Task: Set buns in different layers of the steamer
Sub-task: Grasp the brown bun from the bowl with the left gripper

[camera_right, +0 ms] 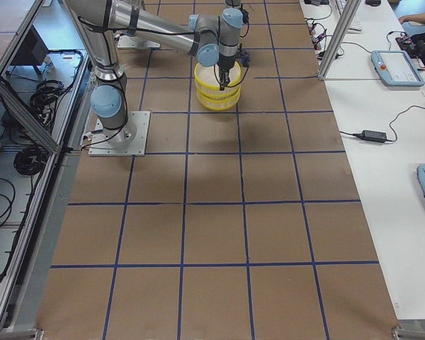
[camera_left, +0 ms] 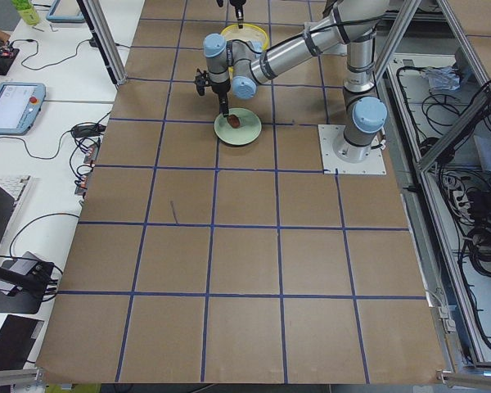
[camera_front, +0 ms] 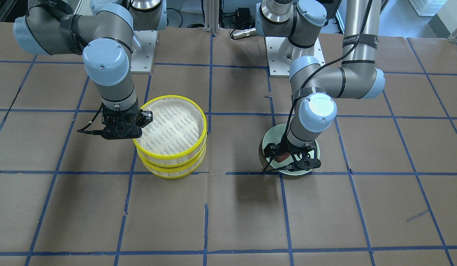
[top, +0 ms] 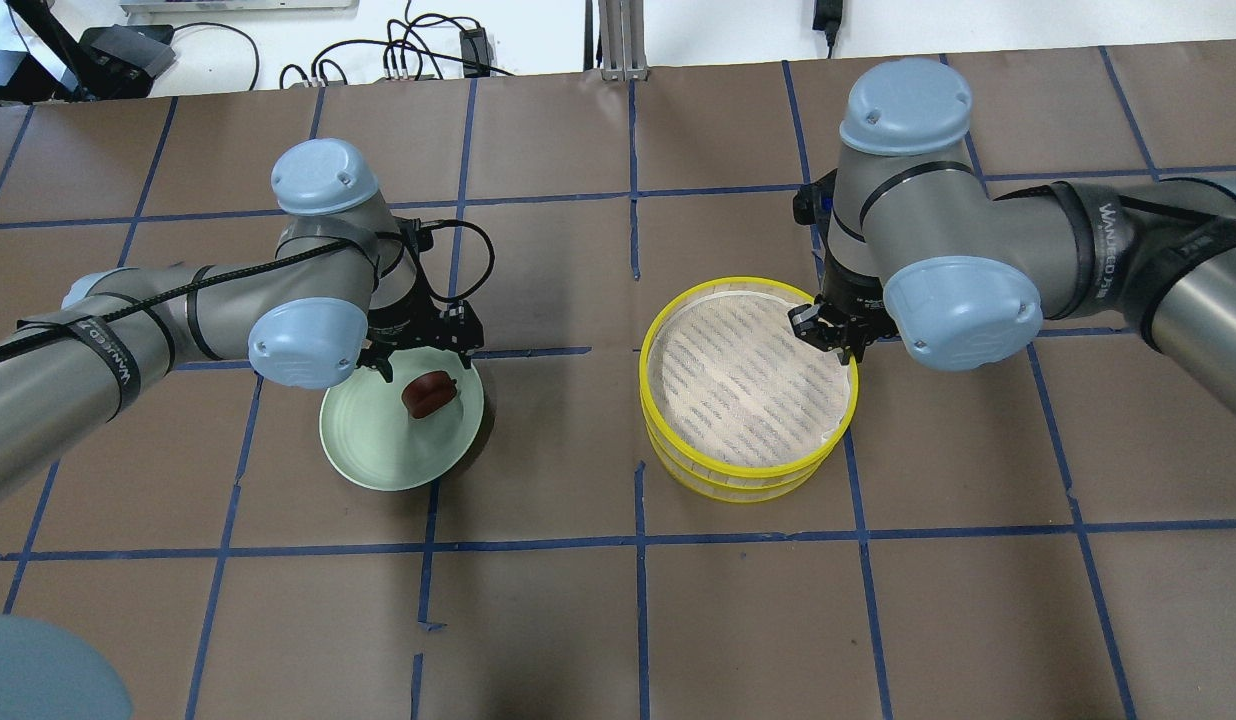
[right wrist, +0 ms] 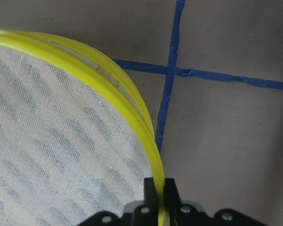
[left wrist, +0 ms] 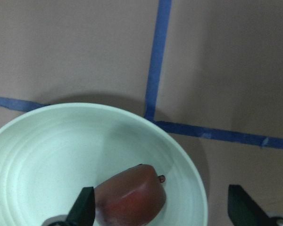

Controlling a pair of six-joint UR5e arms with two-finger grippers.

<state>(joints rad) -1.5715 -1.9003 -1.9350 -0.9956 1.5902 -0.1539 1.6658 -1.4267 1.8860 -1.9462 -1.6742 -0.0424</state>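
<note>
Stacked steamer trays sit on the desk (top: 578, 620), the upper layer (top: 738, 385) not yet settled on the lower layer (camera_front: 173, 170). At the stack's edge the right end effector (right wrist: 158, 189) is pinched almost closed on the upper layer's yellow rim, one finger inside and one outside. Over the pale green dish (top: 378, 450) the left end effector (left wrist: 160, 200) is spread wide and grips nothing. The reddish-brown bun (left wrist: 129, 195) lies in the dish between its fingers, close to one of them. Dish and steamer stand well apart.
</note>
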